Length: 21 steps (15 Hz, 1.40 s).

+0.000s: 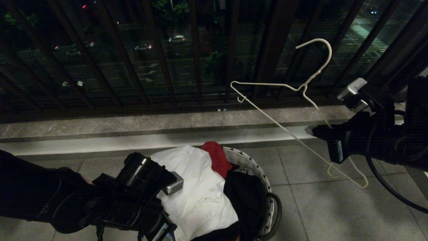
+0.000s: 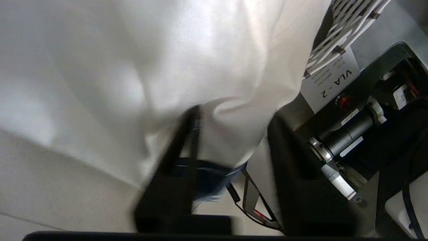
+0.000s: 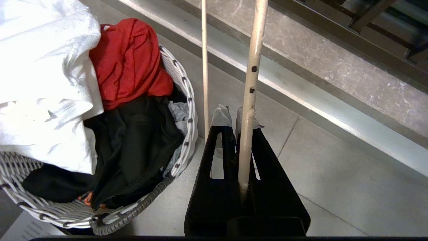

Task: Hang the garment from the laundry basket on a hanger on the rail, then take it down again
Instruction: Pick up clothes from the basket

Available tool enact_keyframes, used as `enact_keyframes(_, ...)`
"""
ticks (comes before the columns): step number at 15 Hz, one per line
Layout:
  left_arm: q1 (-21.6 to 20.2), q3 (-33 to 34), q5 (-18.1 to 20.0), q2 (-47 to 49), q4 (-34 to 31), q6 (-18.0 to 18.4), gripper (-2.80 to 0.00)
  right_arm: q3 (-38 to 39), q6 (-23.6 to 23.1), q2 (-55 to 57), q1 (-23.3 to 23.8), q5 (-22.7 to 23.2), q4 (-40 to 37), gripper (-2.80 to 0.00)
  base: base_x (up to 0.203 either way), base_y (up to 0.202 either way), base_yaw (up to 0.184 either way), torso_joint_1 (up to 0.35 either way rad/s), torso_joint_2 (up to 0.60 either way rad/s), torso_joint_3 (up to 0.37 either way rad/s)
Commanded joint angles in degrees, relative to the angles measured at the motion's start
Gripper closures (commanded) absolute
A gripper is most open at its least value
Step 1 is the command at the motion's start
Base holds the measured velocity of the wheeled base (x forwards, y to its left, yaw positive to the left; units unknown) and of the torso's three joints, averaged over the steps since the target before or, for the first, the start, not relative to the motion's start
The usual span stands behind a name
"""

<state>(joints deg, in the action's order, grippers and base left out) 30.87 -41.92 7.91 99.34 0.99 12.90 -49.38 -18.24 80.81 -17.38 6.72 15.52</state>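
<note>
The white garment (image 1: 197, 187) lies heaped on top of the round white laundry basket (image 1: 257, 167). My left arm (image 1: 133, 194) hangs over it at the lower left. In the left wrist view my left gripper (image 2: 234, 115) stands open, with a fold of the garment (image 2: 150, 67) drooping between its fingers. My right gripper (image 1: 314, 130) is shut on a shoulder wire of the thin white hanger (image 1: 302, 88), held bare in the air to the right of the basket. The right wrist view shows the gripper (image 3: 234, 115) pinching the hanger wire (image 3: 250, 67). The rail is out of view.
A red cloth (image 1: 217, 157) and a black garment (image 1: 244, 197) also lie in the basket. The dark balcony railing (image 1: 197, 50) and a stone ledge (image 1: 167, 124) run across behind it. My base with a white label (image 2: 331, 83) stands close beside the basket.
</note>
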Motion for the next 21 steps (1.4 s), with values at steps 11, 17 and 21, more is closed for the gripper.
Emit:
enact_keyframes(11, 0.25, -2.37, 0.61, -12.15, 0.07, -4.28, 0.0, 0.08, -0.22, 1.01, -0.11, -0.04, 0.13, 0.0, 0.0, 0.0, 0.0, 0.0, 0.0, 0.0)
enact_keyframes(17, 3.01, -2.85, 0.57, -12.24, -0.08, -4.13, 0.0, 0.18, -0.24, 0.59, -0.11, -0.11, 0.13, 0.0, 0.0, 0.0, 0.0, 0.0, 0.0, 0.0)
enact_keyframes(21, 6.64, -11.24, -0.26, -5.35, -2.35, -3.39, -2.8, -0.27, -0.15, 0.49, 0.77, -0.1, 0.13, 0.0, 0.0, 0.0, 0.0, 0.0, 0.0, 0.0)
